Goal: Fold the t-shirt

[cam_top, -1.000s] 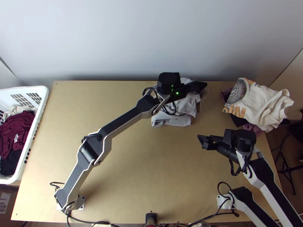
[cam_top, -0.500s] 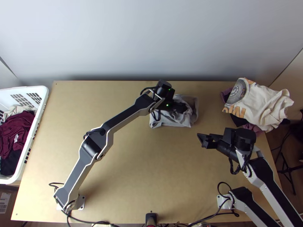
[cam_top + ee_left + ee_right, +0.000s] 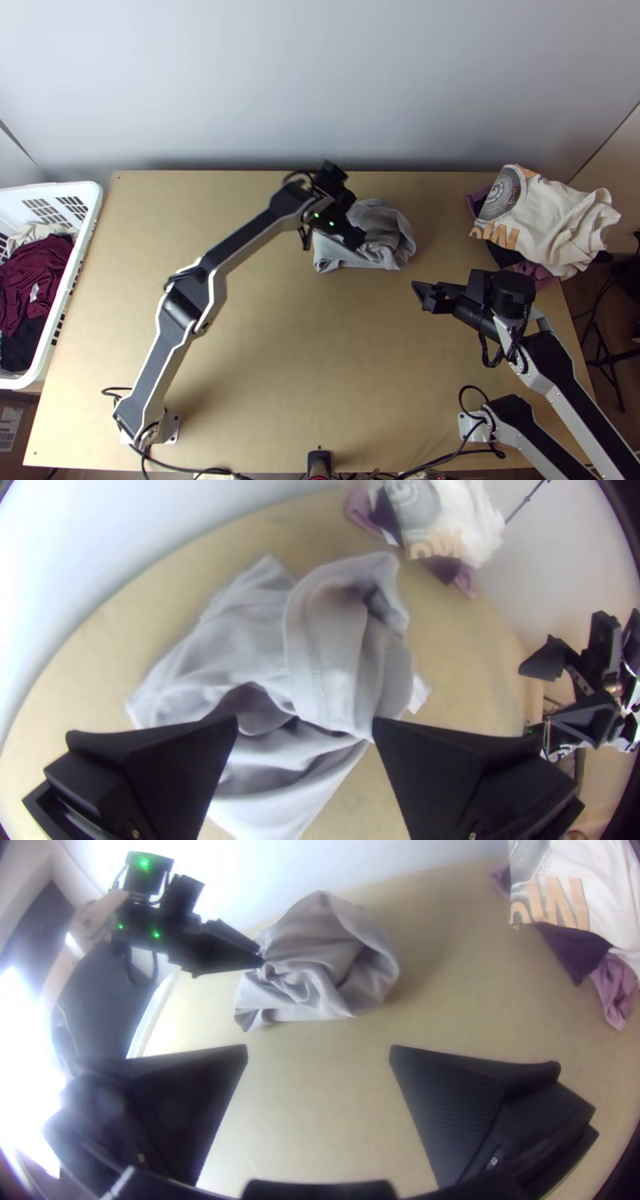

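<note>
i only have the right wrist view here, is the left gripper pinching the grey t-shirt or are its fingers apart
Observer: Apart. The left wrist view shows the left gripper open wide, with bunched folds of the grey t-shirt visible between the fingertips.

Operator: ok and the cream printed shirt gets cut off at my edge, is it all on the table

Observer: No. From the top view, its left part, with the round grey print, lies toward the table, while its crumpled right end reaches out past the table's right edge.
</note>
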